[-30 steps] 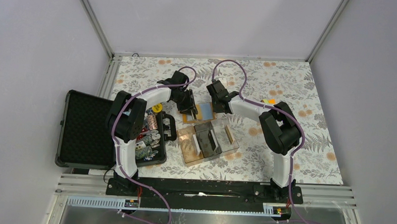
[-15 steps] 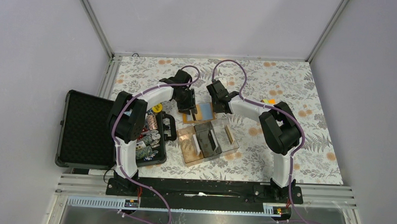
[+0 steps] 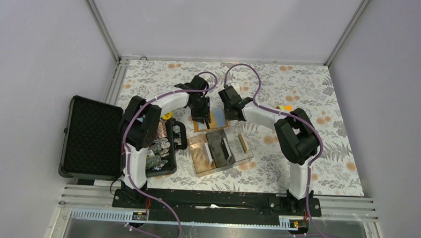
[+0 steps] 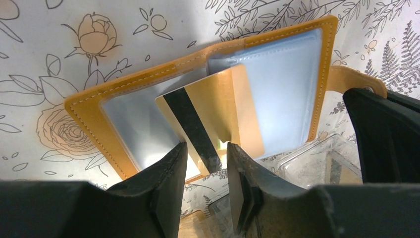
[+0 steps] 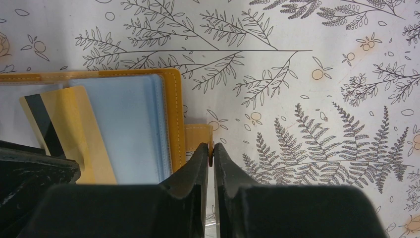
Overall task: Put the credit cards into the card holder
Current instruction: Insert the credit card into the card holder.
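A flat orange-tan leather-like folding card holder [image 4: 282, 84] lies open on the floral surface [image 5: 322, 124] between the two arms, with its clear inner sleeves facing up. Its long axis runs side to side across the left wrist view, on a slant. A thin gold plastic card [image 4: 213, 111] with a black magnetic stripe rests over the holder's middle, stripe side up. The card's long axis runs from the far sleeves back toward the left end effector [image 4: 204, 163], askew to the holder's stitched edges.

The left end effector's jaws stand at a narrow gap with the card's near end between them; I cannot tell whether they touch it. The right end effector [image 5: 212, 158] is pinched closed on the holder's small tan strap tab [image 5: 199, 133], pinning the holder in place.

The card looks light, stiff and slick, so it is best taken at a short end and slid in along its length. The holder is probably soft and liable to shift, and its sleeve mouths are limp, so holding it by the tab seems sensible.
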Controlling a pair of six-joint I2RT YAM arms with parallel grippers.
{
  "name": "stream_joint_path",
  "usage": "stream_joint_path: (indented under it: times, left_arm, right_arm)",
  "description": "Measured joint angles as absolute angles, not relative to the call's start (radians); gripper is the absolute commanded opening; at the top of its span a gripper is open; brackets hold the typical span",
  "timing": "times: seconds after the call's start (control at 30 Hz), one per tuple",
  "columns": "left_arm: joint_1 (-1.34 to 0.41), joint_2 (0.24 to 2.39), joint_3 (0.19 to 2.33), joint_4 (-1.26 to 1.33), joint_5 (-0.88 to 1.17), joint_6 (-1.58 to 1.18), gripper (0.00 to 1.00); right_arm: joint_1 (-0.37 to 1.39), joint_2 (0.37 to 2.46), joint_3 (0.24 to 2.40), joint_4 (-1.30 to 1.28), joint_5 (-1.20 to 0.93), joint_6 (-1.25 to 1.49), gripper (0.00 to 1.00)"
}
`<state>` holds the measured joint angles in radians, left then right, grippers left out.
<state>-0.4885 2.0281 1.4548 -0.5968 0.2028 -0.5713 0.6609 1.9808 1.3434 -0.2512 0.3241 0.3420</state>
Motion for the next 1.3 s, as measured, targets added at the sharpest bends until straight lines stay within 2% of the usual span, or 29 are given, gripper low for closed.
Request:
stream_joint_path:
  times: [0.6, 1.3]
  left_arm:
    - [-0.511, 2.038, 1.457, -0.503, 0.207, -0.557, 0.35]
    - [-0.513, 2.037, 1.395, -0.356, 0.316, -0.604, 0.34]
  right_arm:
    - [0.667, 1.981, 1.343, -0.251, 0.324, 0.342, 0.00]
    - [0.668, 1.982, 1.343, -0.251, 0.324, 0.342, 0.00]
